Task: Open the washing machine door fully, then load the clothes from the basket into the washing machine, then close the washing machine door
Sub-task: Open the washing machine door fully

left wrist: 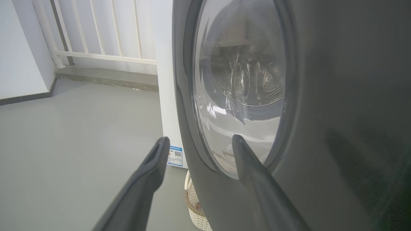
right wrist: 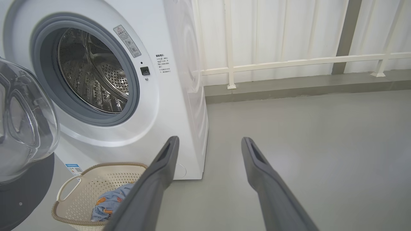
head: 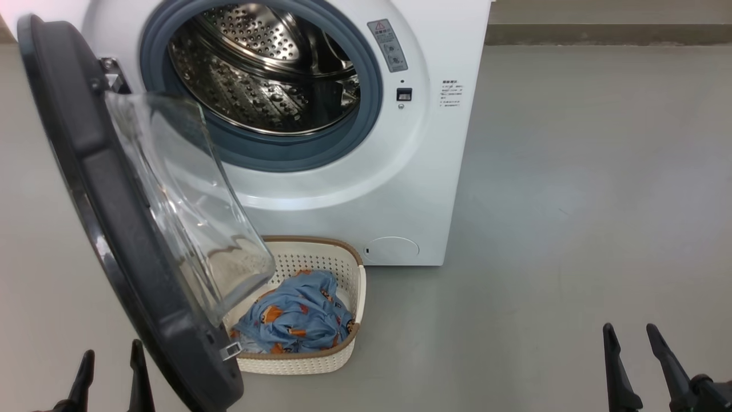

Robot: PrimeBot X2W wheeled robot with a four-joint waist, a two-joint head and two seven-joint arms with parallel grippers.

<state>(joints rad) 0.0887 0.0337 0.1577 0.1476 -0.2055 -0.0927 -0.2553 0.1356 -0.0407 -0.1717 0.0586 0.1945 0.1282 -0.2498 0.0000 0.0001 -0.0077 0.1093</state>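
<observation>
Left gripper [left wrist: 199, 139] spread wide, washing machine door [left wrist: 321, 96] close ahead — basket [left wrist: 196, 207] corner beneath, grey floor [left wrist: 80, 128] beside

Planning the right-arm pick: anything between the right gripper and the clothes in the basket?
Nothing visible. Bare floor lies between the open right gripper and the basket holding the clothes. The washing machine door stands on the basket's far side from that gripper, its glass bowl covering that edge in the head view.
</observation>
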